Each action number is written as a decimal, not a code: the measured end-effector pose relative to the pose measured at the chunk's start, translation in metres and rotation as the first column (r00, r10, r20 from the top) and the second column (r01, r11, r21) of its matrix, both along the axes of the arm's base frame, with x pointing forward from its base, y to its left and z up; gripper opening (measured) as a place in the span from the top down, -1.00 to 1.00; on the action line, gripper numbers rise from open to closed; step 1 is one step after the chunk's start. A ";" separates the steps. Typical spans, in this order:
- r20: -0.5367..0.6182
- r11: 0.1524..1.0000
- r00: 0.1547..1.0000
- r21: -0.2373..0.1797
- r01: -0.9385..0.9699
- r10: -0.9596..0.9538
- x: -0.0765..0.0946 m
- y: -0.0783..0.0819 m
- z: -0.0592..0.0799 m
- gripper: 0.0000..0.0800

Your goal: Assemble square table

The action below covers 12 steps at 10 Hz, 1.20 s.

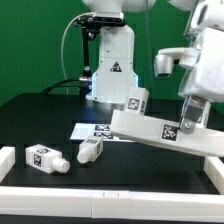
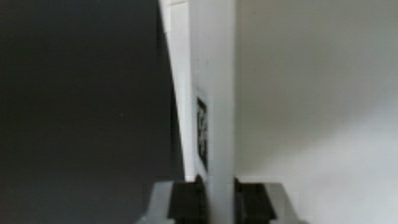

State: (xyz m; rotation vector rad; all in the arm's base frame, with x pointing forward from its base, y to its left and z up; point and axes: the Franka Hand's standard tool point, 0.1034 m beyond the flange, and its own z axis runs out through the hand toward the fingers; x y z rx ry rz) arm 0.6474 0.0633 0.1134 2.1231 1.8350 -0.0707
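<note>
The white square table top (image 1: 160, 135) hangs tilted above the black table, its lower end toward the exterior view's right. My gripper (image 1: 190, 118) is shut on its rim at the exterior view's right. In the wrist view the top (image 2: 214, 90) shows edge-on, clamped between my two dark fingers (image 2: 180, 203), with the gripper (image 2: 221, 203) shut on it. One tagged leg (image 1: 137, 100) sticks up at the top's far corner; whether it is joined there I cannot tell. Two loose legs (image 1: 42, 156) (image 1: 90, 150) lie on the table at the exterior view's left.
The marker board (image 1: 95, 130) lies flat on the table, partly under the raised top. A long white border rail (image 1: 110, 196) runs along the front edge, with a white end piece (image 1: 5, 160) at the left. The robot base (image 1: 110, 65) stands at the back.
</note>
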 end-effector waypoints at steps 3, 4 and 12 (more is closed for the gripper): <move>0.008 0.999 0.999 0.007 0.053 -0.053 -0.002 -0.004 -0.002 0.85; 0.006 0.998 0.998 0.006 0.054 -0.054 -0.003 -0.005 -0.004 0.85; -0.038 0.998 0.997 -0.007 0.064 -0.065 -0.012 -0.030 -0.046 0.85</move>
